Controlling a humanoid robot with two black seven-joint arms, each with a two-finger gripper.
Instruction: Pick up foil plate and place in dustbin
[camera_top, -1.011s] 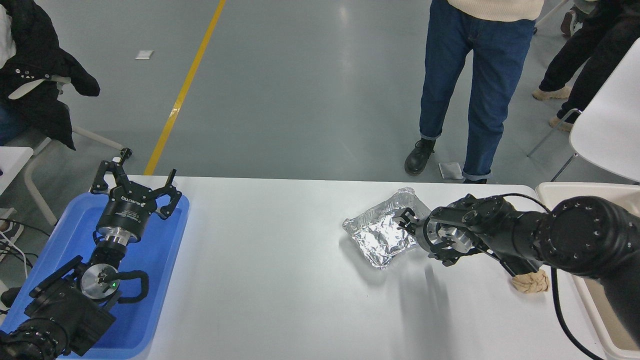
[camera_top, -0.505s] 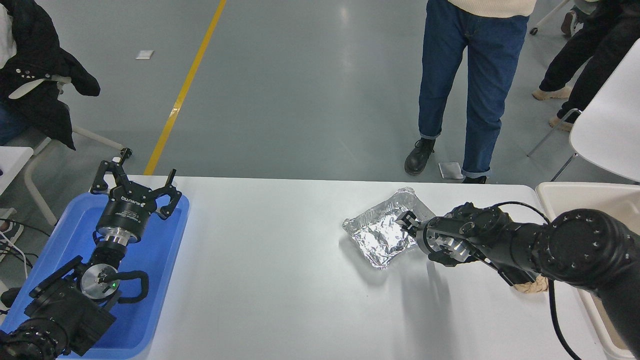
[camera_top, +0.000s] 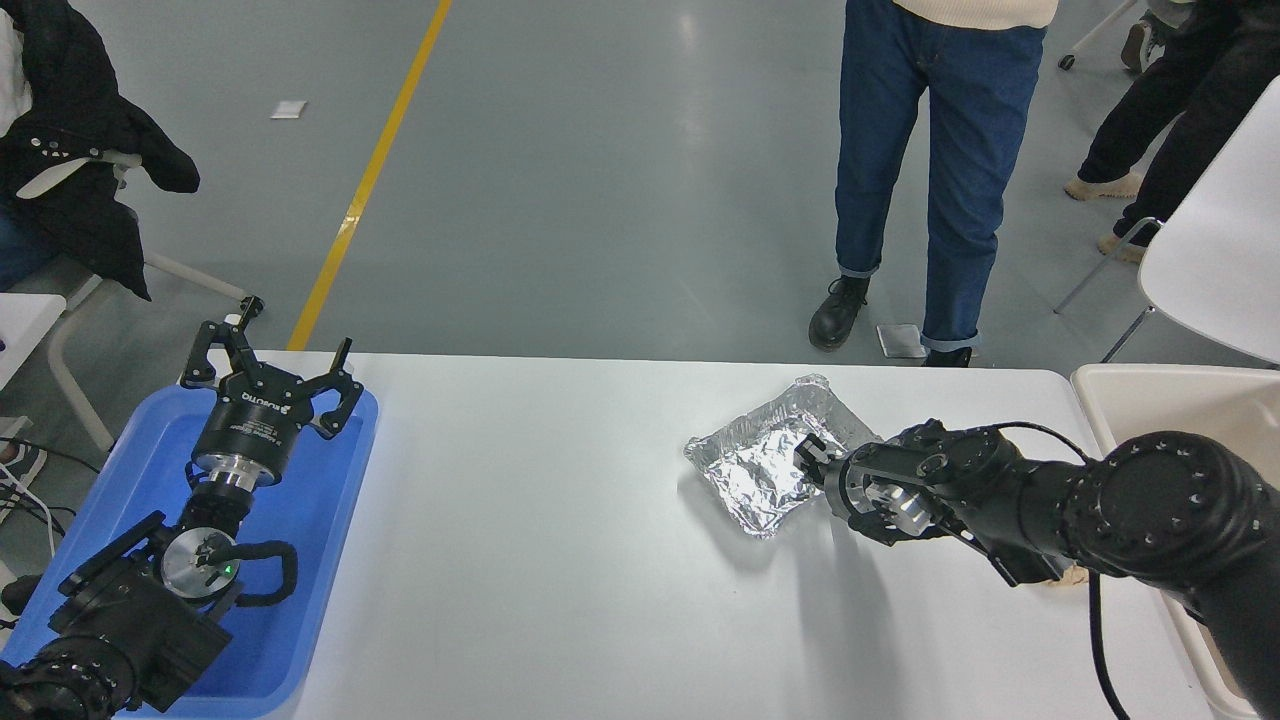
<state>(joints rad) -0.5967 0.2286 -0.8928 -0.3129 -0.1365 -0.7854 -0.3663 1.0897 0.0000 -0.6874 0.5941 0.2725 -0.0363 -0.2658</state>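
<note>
You have a white table (camera_top: 560, 540) in front of you, running from the blue tray (camera_top: 330, 470) at its left end to the dustbin (camera_top: 1150, 395) at its right end, where only the pale rim and part of the inside show. Across the far side a person in blue jeans (camera_top: 930, 150) stands on the grey floor, and a white chair (camera_top: 1215, 270) sits at the far right.

Your right arm reaches in from the right edge, low over the table and pointing left. Your left arm is parked at the near left over the blue tray, and its left end effector (camera_top: 275, 375) has its fingers spread apart, holding nothing.

The foil plate (camera_top: 765, 470) lies on the table right of centre, near the far edge and well apart from the dustbin. Your right end effector (camera_top: 812, 455) is at the plate's right rim, with its fingertips over the foil; you cannot tell from here whether they are clamped on the rim or apart.

A scrap of tan paper (camera_top: 1072, 574) peeks out under your right arm.
</note>
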